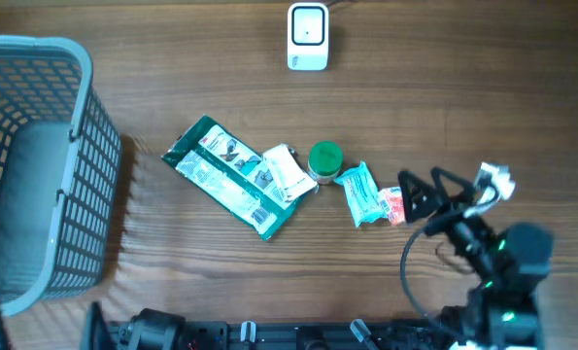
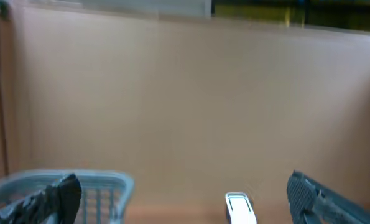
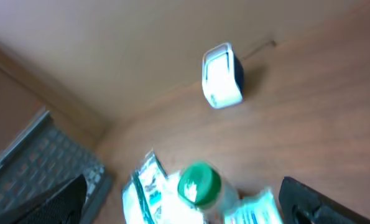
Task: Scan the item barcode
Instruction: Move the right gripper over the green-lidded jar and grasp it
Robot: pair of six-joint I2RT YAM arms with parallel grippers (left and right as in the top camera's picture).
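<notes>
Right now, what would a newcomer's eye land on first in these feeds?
Likely the row of items mid-table: a green-and-white pouch, a green-capped bottle and a teal packet. The big grey basket fills the left edge, and the white scanner stands alone at the far edge. The right gripper hangs open beside the teal packet.

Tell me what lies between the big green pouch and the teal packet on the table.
Two things: a small white packet overlapping the green pouch, then a green-capped jar beside the teal packet. The overhead view shows this most clearly.
</notes>
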